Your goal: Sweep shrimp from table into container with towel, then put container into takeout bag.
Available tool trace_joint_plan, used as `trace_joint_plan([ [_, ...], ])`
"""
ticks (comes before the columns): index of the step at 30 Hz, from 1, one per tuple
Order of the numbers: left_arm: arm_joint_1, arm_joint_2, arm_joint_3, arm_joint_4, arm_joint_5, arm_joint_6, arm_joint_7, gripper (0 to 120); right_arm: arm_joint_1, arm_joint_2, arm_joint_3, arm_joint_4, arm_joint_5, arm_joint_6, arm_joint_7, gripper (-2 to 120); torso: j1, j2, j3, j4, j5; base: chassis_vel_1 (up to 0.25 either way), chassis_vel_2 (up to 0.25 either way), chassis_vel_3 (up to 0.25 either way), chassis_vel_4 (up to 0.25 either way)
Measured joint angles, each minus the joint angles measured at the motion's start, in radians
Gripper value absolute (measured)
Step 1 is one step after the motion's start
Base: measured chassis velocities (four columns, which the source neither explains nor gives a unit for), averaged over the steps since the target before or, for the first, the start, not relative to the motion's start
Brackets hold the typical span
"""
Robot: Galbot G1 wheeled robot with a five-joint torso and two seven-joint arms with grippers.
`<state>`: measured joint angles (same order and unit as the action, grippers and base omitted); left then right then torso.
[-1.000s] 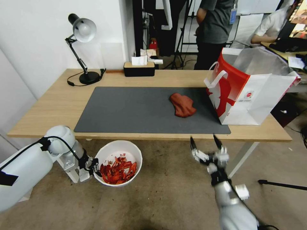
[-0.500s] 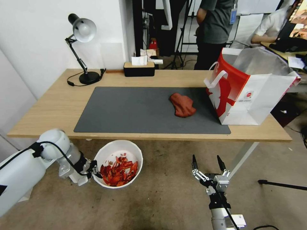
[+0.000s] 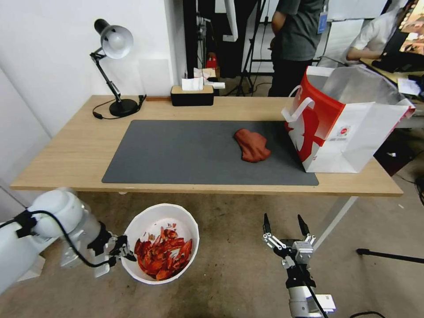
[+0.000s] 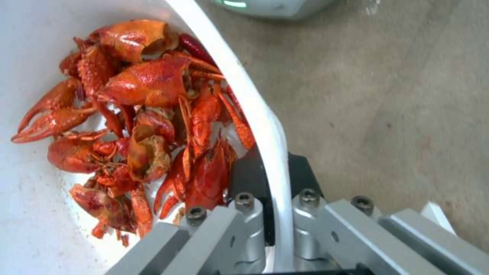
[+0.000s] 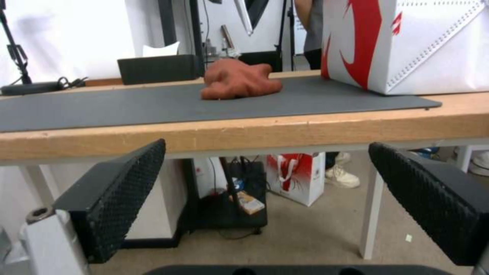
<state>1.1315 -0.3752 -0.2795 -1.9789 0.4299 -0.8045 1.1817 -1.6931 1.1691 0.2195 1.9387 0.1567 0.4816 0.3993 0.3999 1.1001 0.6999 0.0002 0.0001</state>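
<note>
low in the frame's lower left, the left gripper (image 3: 125, 254) pinches the container's (image 3: 148, 218) rim, shrimp (image 3: 162, 258) heaped inside. lower centre-right, the right gripper (image 3: 283, 223) hangs spread open, below the towel (image 3: 252, 144) on the table (image 3: 79, 150).

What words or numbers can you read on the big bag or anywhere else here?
No text can be read.
Takeout bag: a small round red logo with tiny lines of print under it, too small to read.
Takeout bag's red side panel: a white picture shape, no letters.
Second small bag on the floor under the table: a red design, no readable words.
Container and towel: plain, no writing.
</note>
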Motion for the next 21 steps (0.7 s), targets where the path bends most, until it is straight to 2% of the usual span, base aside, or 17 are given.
trace_joint_plan([
  [1, 0.021, 0.026, -0.042, -0.024, -0.014, 0.001, 0.002, 0, 0.003, -0.001, -0.003, -0.004, -0.001, -0.002, 0.000, 100, 0.000, 0.000, 0.000, 0.0000, 0.0001, 0.000, 0.000, 0.000, 0.000],
  [5, 0.019, 0.057, -0.066, -0.047, -0.032, 0.005, 0.005, 0, 0.005, -0.002, -0.006, -0.005, -0.002, -0.003, 0.000, 100, 0.000, 0.000, 0.000, 0.0000, -0.0001, 0.000, 0.000, 0.000, 0.000],
  [8, -0.016, 0.111, -0.076, -0.090, -0.099, 0.039, 0.002, 0, -0.001, -0.001, -0.007, -0.004, -0.007, -0.005, 0.000, 100, 0.000, 0.000, 0.000, -0.0004, -0.0002, 0.000, 0.000, 0.000, 0.000],
  [9, -0.016, 0.111, -0.076, -0.090, -0.099, 0.039, 0.002, 0, -0.001, -0.001, -0.007, -0.004, -0.007, -0.005, 0.000, 100, 0.000, 0.000, 0.000, -0.0004, -0.0002, 0.000, 0.000, 0.000, 0.000],
  [11, -0.039, 0.155, -0.076, -0.111, -0.147, 0.070, -0.014, 0, -0.007, 0.001, -0.008, -0.007, -0.014, -0.005, 0.000, 100, 0.000, 0.000, 0.000, -0.0003, 0.0001, 0.000, 0.000, 0.000, 0.000],
  [12, -0.039, 0.155, -0.076, -0.111, -0.147, 0.070, -0.014, 0, -0.007, 0.001, -0.008, -0.007, -0.014, -0.005, 0.000, 100, 0.000, 0.000, 0.000, -0.0003, 0.0001, 0.000, 0.000, 0.000, 0.000],
  [14, -0.084, 0.196, -0.067, -0.129, -0.205, 0.098, -0.035, 0, -0.015, 0.005, -0.007, -0.010, -0.024, -0.005, 0.000, 100, 0.000, 0.000, 0.000, -0.0002, 0.0000, 0.000, 0.000, 0.000, 0.000],
  [15, -0.084, 0.196, -0.067, -0.129, -0.205, 0.098, -0.035, 0, -0.015, 0.005, -0.007, -0.010, -0.024, -0.005, 0.000, 100, 0.000, 0.000, 0.000, -0.0002, 0.0000, 0.000, 0.000, 0.000, 0.000],
  [17, -0.162, 0.210, -0.034, -0.115, -0.235, 0.116, -0.062, 0, -0.019, 0.007, -0.003, -0.008, -0.030, -0.004, 0.000, 100, 0.000, 0.000, 0.000, -0.0003, 0.0001, 0.000, 0.000, 0.000, 0.000],
  [18, -0.162, 0.210, -0.034, -0.115, -0.235, 0.116, -0.062, 0, -0.019, 0.007, -0.003, -0.008, -0.030, -0.004, 0.000, 100, 0.000, 0.000, 0.000, -0.0003, 0.0001, 0.000, 0.000, 0.000, 0.000],
  [20, -0.225, 0.198, -0.009, -0.074, -0.246, 0.124, -0.077, 0, -0.024, 0.011, 0.001, -0.005, -0.039, -0.003, 0.000, 100, 0.000, 0.000, 0.000, -0.0003, 0.0002, 0.000, 0.000, 0.000, 0.000],
  [21, -0.225, 0.198, -0.009, -0.074, -0.246, 0.124, -0.077, 0, -0.024, 0.011, 0.001, -0.005, -0.039, -0.003, 0.000, 100, 0.000, 0.000, 0.000, -0.0003, 0.0002, 0.000, 0.000, 0.000, 0.000],
])
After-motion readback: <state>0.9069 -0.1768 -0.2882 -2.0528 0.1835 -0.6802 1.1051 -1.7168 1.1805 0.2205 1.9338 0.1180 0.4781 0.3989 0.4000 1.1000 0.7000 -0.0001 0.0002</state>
